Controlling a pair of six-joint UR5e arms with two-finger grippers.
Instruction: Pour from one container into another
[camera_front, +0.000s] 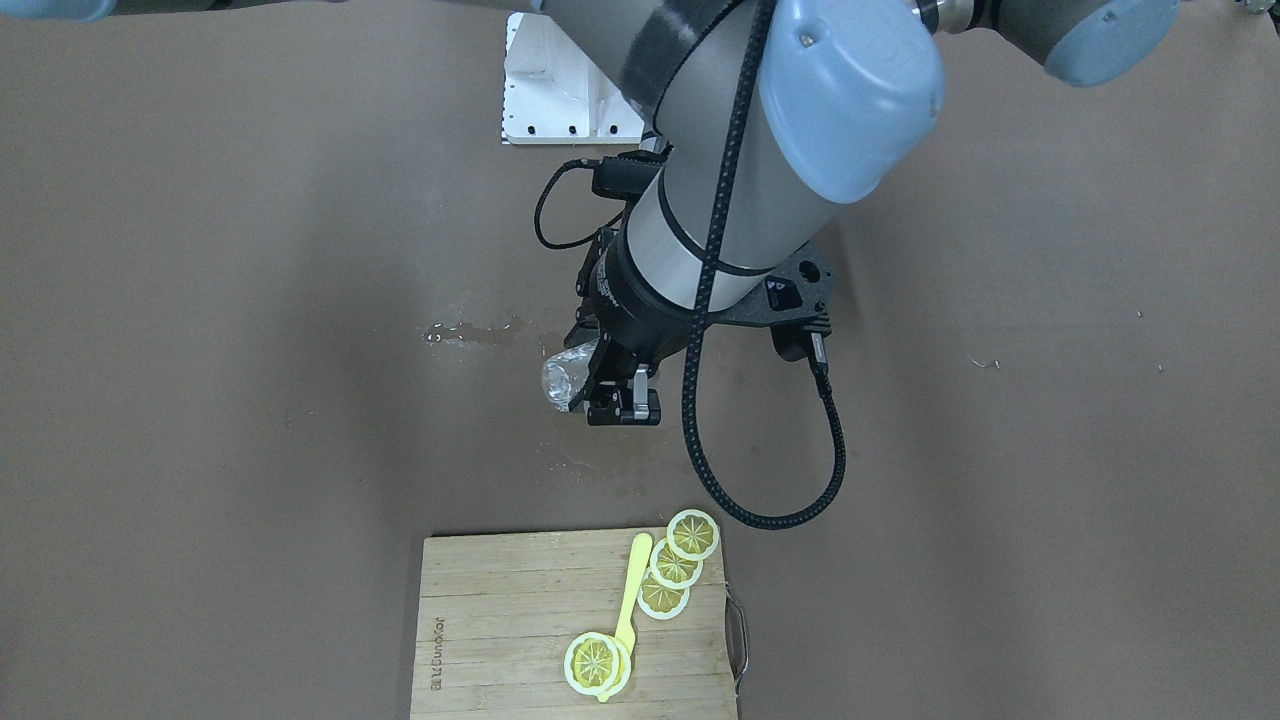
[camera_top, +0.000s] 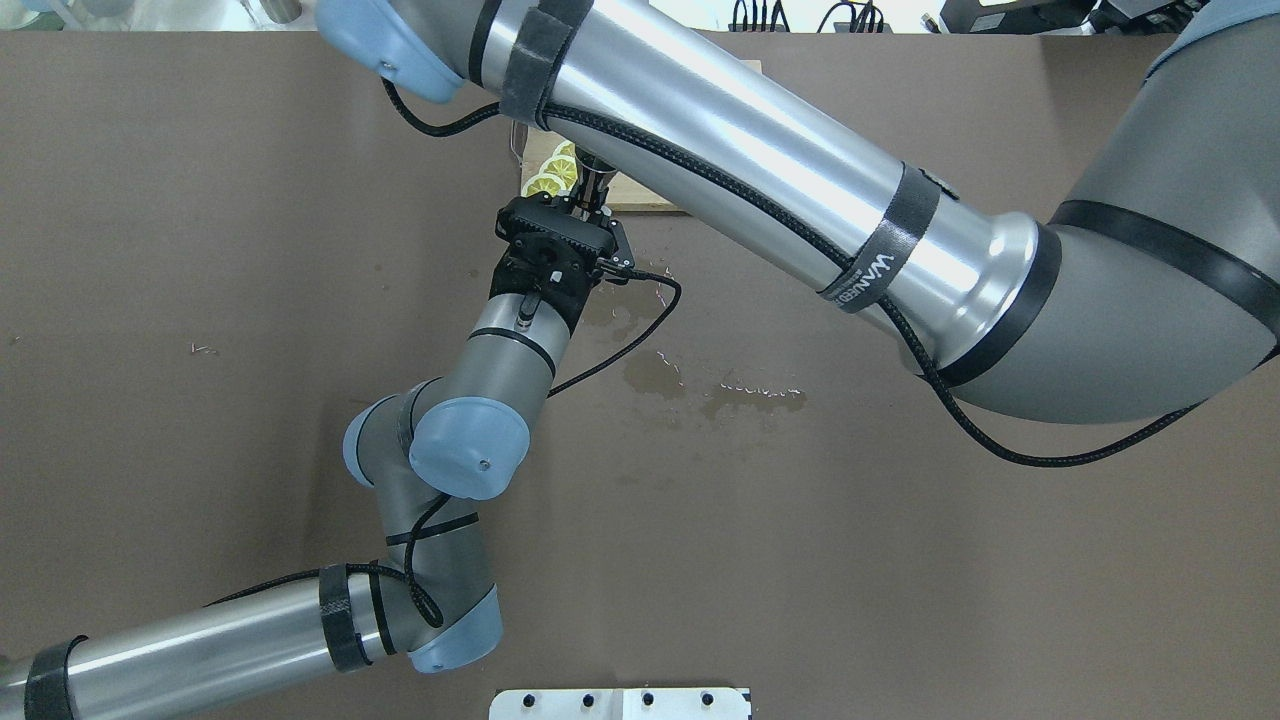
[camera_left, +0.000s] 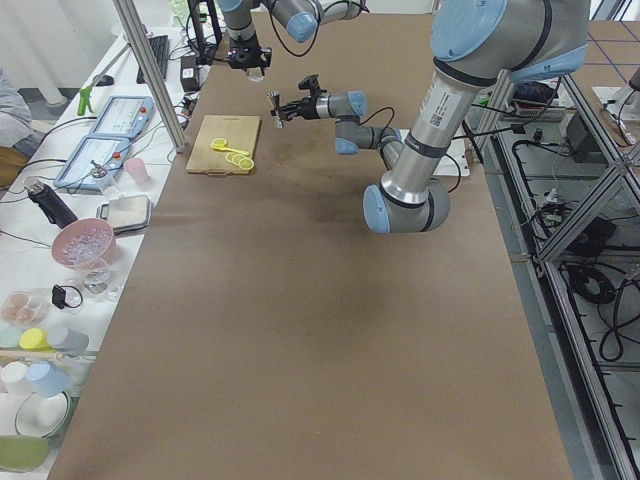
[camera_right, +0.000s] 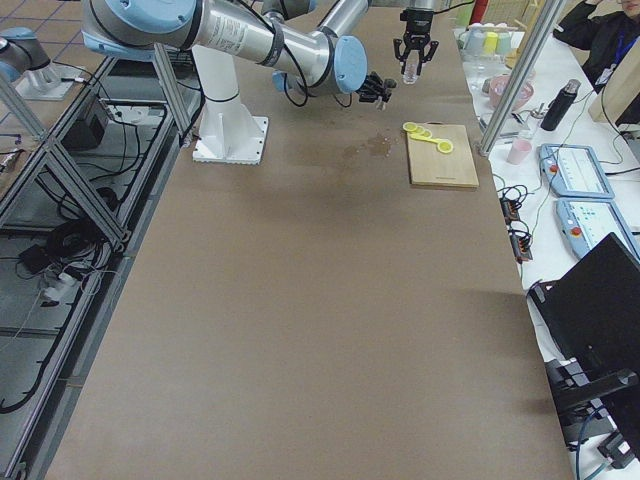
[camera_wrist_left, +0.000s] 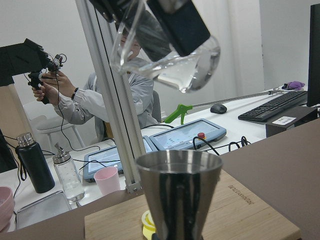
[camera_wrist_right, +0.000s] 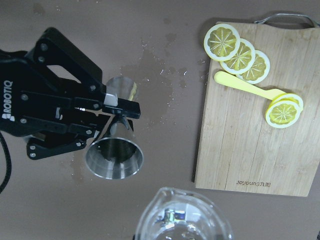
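clear glass cup (camera_wrist_left: 186, 70) tilted, lip down — steel jigger (camera_wrist_left: 179, 195) upright below

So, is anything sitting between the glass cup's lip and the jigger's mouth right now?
Nothing visible does. In the left wrist view the glass cup, tilted in the right gripper, hangs above the jigger with only open air between lip and mouth. The left gripper grips the jigger's waist.

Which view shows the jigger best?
Right wrist view: the jigger shows from above, mouth and waist, held by the left gripper. Left wrist view shows only its upper cone; overhead and side views show it tiny; front view hides it.
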